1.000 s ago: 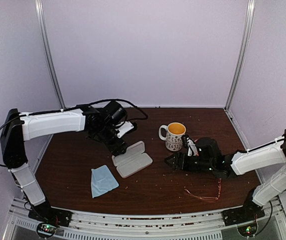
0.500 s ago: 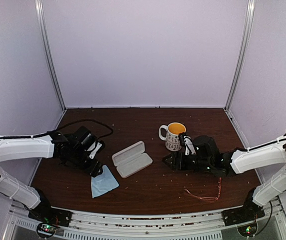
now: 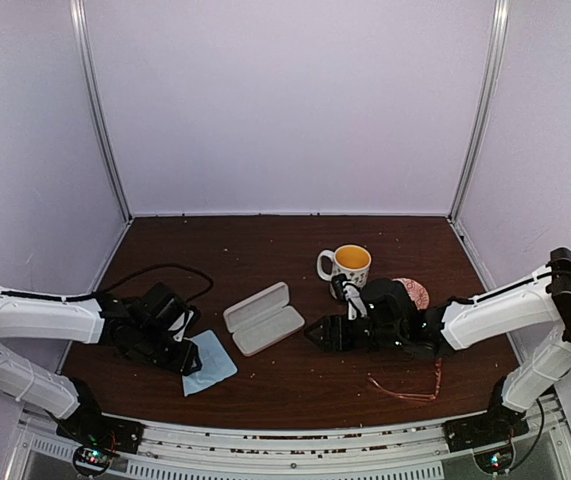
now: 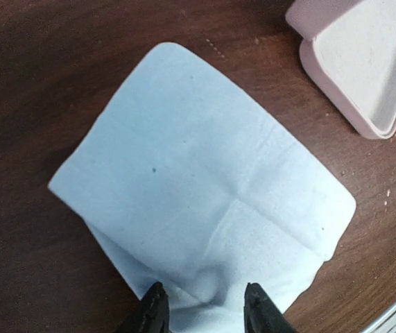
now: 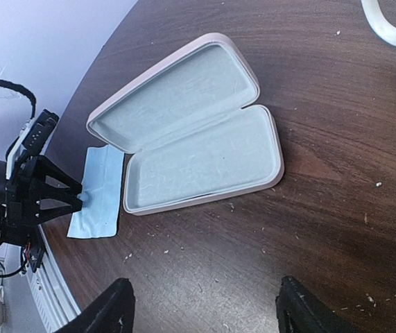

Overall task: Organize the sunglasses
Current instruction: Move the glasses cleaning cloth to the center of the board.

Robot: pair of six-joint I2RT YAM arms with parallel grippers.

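While both arms lie low over the dark brown table (image 3: 265,250), I log the left arm (image 3: 45,315) reaching in from the left edge and the right arm (image 3: 490,315) stretched from the right toward the middle. Near centre the pink oblong case (image 3: 263,318) sits open, lid laid back, pale blue lining up; my right wrist view shows both halves (image 5: 191,132). Just left of it and nearer the front, apart from it, the light blue cloth (image 3: 208,362) lies mostly flat, one corner creased (image 4: 198,194). Behind the right wrist the white patterned mug (image 3: 350,272) stands upright, yellow inside. Close to the front edge, right of centre, the sunglasses (image 3: 410,385) lie on the table in front of the right arm, well apart from the case and from both grippers; the reddish wire is too thin for me to read how the temples lie. At the cloth's near edge the left gripper (image 4: 204,309) is down, fingers (image 4: 155,312) parted by a modest gap with puckered fabric between the tips; contact I cannot confirm. Pointing at the open case, the right gripper (image 5: 204,309) hovers spread wide. Beside the mug a small pink round item (image 3: 413,292) shows, partly hidden by the arm.
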